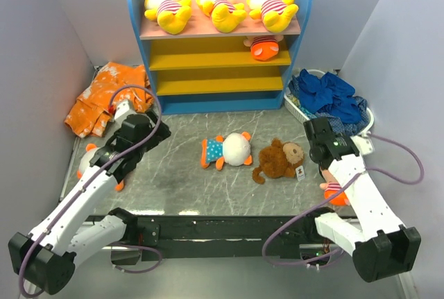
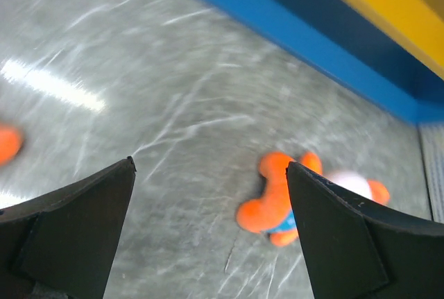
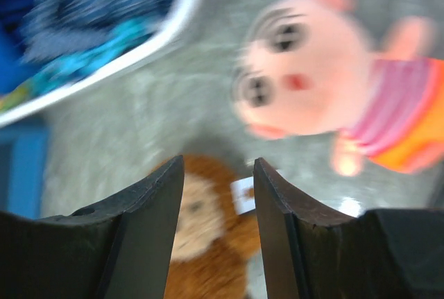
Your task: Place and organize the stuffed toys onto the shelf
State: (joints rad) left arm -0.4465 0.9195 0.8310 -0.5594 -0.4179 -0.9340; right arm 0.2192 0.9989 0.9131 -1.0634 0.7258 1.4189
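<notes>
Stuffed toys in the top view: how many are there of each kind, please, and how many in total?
Yellow toys: 3
Orange-limbed toys: 4, counting one partly hidden by the left arm
Brown monkey: 1
Total: 8

A grey marble-patterned tabletop (image 1: 180,174) is enclosed by plain pale walls (image 1: 41,49) at its left, back and right edges; bright glare streaks (image 2: 48,84) are seen on its surface.
</notes>
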